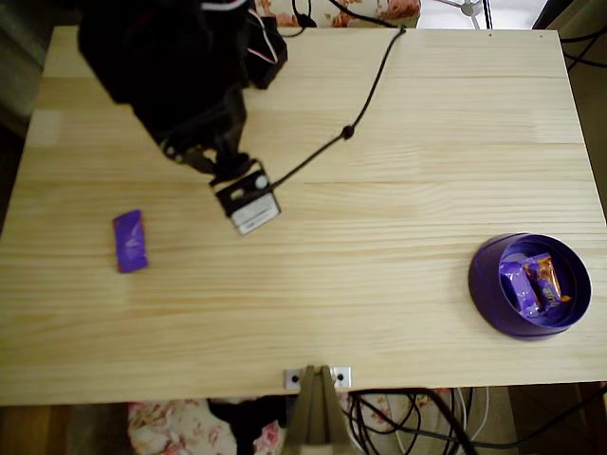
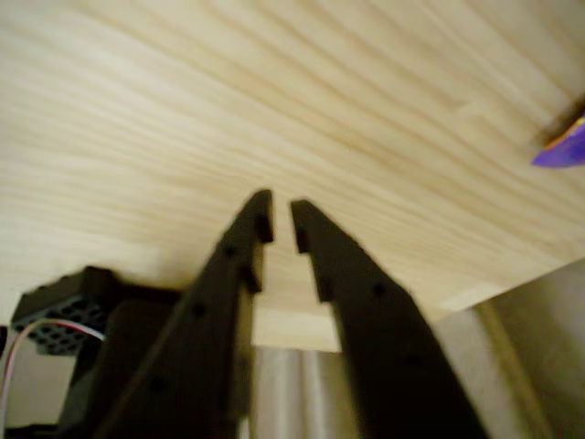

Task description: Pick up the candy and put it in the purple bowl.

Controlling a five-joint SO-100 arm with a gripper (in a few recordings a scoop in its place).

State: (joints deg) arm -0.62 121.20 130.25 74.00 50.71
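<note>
On table's left [image 1: 85, 313], overhead view: candy [image 1: 130, 241] lying flat, purple wrapper, oblong; no print legible. Up and right of it, black arm [image 1: 180, 76], well apart from candy; white label on wrist unreadable. Wrist view: gripper [image 2: 281, 219] nearly closed, narrow gap between tips, nothing held, above bare wood; purple scrap at right edge. Far right, near front edge: bowl [image 1: 486, 284], deep purple, holding purple-and-orange wrapped candies. Table pale pine, grain running lengthwise; black cable [image 1: 365, 100] across top.
</note>
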